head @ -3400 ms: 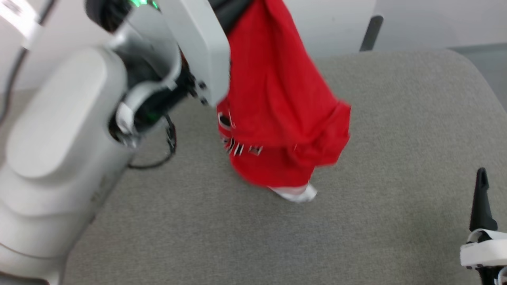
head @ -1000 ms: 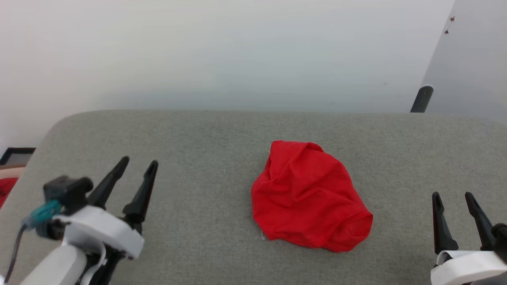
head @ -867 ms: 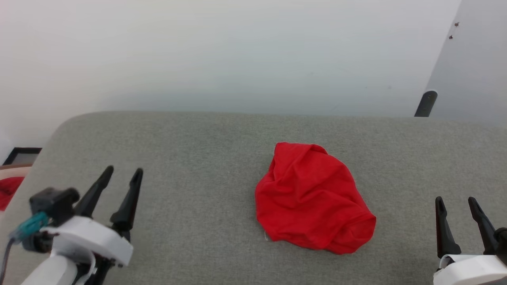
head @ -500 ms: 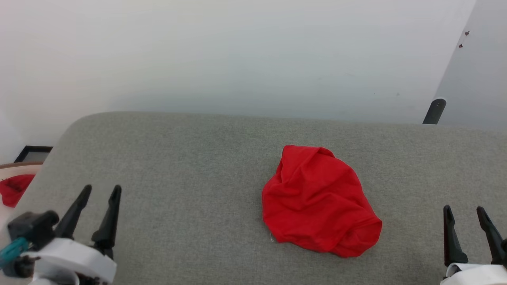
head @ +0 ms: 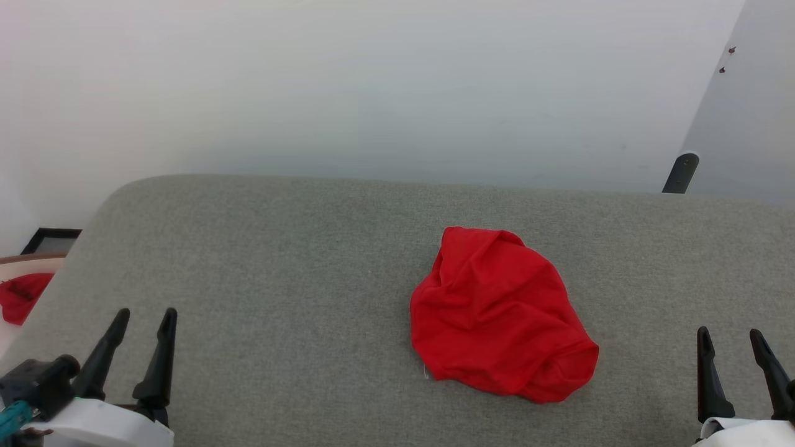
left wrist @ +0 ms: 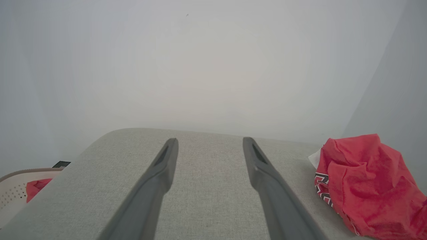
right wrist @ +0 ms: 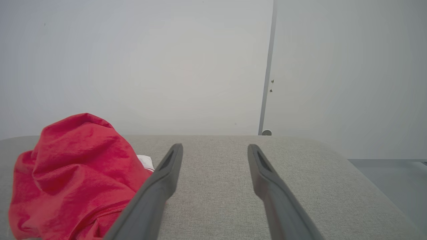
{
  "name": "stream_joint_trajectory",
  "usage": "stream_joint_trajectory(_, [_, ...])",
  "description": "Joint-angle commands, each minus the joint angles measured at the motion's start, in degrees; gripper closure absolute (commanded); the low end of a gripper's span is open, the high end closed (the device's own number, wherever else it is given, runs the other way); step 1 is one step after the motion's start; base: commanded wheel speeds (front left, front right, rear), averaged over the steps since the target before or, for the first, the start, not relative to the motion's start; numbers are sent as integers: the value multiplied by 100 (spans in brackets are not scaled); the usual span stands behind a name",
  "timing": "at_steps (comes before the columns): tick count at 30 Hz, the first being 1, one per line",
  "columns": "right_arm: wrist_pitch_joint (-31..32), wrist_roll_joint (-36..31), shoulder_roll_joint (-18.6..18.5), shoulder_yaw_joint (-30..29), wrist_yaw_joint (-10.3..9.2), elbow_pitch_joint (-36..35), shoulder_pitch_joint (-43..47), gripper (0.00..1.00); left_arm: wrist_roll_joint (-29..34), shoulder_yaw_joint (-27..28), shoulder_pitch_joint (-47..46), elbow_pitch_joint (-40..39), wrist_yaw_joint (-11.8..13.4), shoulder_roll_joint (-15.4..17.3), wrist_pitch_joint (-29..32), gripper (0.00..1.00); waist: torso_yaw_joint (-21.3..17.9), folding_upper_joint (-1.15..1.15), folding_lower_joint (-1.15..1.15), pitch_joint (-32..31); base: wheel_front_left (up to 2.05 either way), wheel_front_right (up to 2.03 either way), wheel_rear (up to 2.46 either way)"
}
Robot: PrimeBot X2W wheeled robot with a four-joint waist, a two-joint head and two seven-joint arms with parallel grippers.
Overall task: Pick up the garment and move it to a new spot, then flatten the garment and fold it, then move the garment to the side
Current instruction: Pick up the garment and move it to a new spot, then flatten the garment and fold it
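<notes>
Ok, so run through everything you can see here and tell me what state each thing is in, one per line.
garment: crumpled in a heap on the table, unfolded, not held
left gripper: open, empty, well apart from the garment
right gripper: open, empty, apart from the garment
basket: beside the table's left end, red cloth inside

head looks down; 2 wrists low, share garment (head: 503, 313)

The shirt (head: 500, 313) lies on the table (head: 279, 261), right of centre. The left gripper (head: 146, 313) and right gripper (head: 729, 332) flank it, well apart.
</notes>
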Motion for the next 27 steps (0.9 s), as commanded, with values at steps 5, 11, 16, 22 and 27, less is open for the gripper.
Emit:
stream_joint_trajectory(5, [-4,-17,33,25,2,-13,33,0,108,114,89,0,-65,-68,-21,0,-1,0,0,11,0,0,0])
stream_joint_trajectory(11, [27,-28,49,39,2,-58,55,0,129,166,94,4,-94,-113,-21,0,11,0,0,28,0,0,0])
stream_joint_trajectory(16, [38,-5,42,39,2,-76,63,0,100,167,71,25,-80,-143,-21,0,47,0,0,40,0,0,0])
stream_joint_trajectory(22, [63,3,47,67,2,-100,46,0,107,55,-75,-60,-119,-137,106,0,87,0,0,68,0,0,0])
stream_joint_trajectory(27, [99,8,40,131,2,-153,-35,0,62,-81,-377,-199,-146,-104,431,0,90,0,0,148,0,0,0])
